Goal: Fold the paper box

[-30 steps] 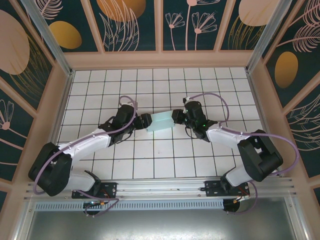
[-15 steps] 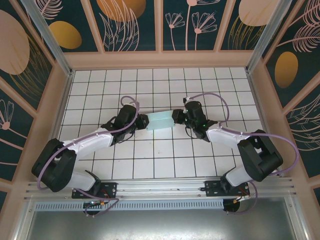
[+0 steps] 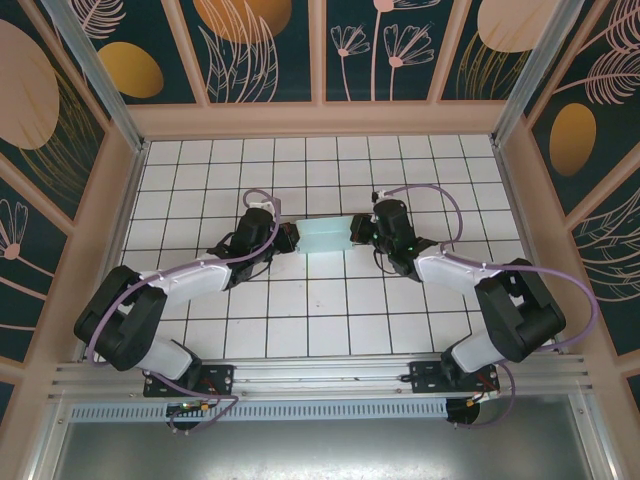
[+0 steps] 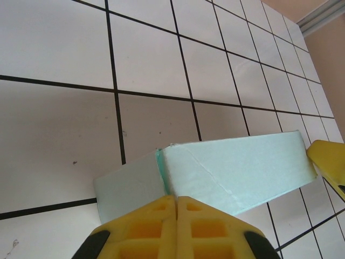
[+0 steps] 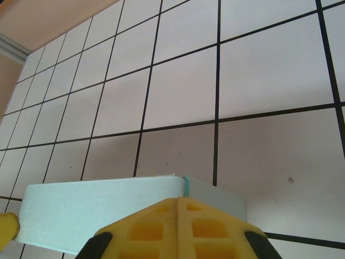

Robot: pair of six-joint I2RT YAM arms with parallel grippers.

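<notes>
The paper box [image 3: 325,237] sits between two claws over the tiled desk [image 3: 200,180] — the left claw [image 3: 294,239] is clamped on one end, the right claw [image 3: 353,232] on the other.

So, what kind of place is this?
Probably a robot test cell: a white gridded table, decorated wall panels closing it in, and the left arm and right arm mounted on an aluminium rail.

The pale mint-blue thin-card paper box [image 4: 237,170] is matt, faintly creased; the white black-gridded tabletop [image 4: 151,59] smooth, slightly sheened; the silver metal rail [image 3: 330,372] brushed
</notes>
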